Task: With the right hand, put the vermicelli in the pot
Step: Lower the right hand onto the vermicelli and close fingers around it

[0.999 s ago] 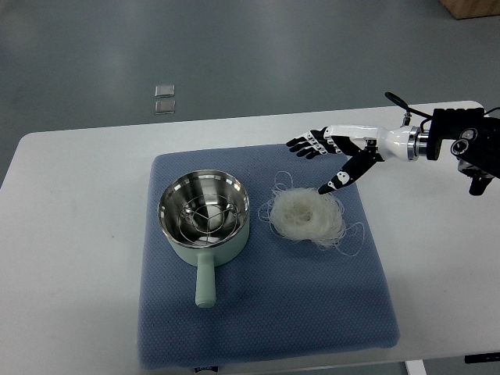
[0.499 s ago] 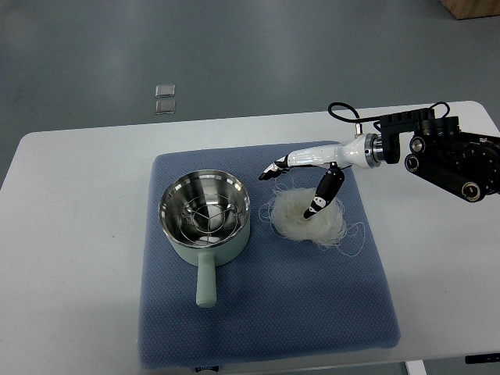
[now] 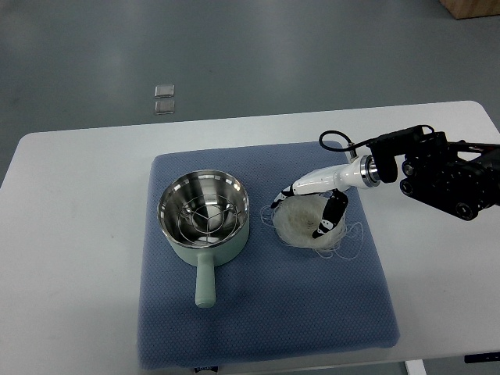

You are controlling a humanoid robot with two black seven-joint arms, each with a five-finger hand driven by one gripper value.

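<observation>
One hand, the right hand [image 3: 306,205], is set over the vermicelli [image 3: 303,219], fingers half-curled around the nest; the pot [image 3: 205,219] is found directly leftward.

From my station I see the table [image 3: 78,234] with the mat [image 3: 266,312] lying on its middle. On the mat, the pot [image 3: 205,219] stands in the left part, and its handle [image 3: 205,283] points to 6 o'clock. Inside the pot lies a wire rack [image 3: 205,216]. The vermicelli [image 3: 301,223] lies on the mat at 3 o'clock of the pot, just beside it. The right hand [image 3: 312,205] reaches in from 3 o'clock and sits over the vermicelli, touching it, the fingers [image 3: 283,193] on its far-left side and the thumb [image 3: 328,221] on its right. On the floor behind the table, at 11 o'clock of the pot, lie two small squares [image 3: 164,98].
</observation>
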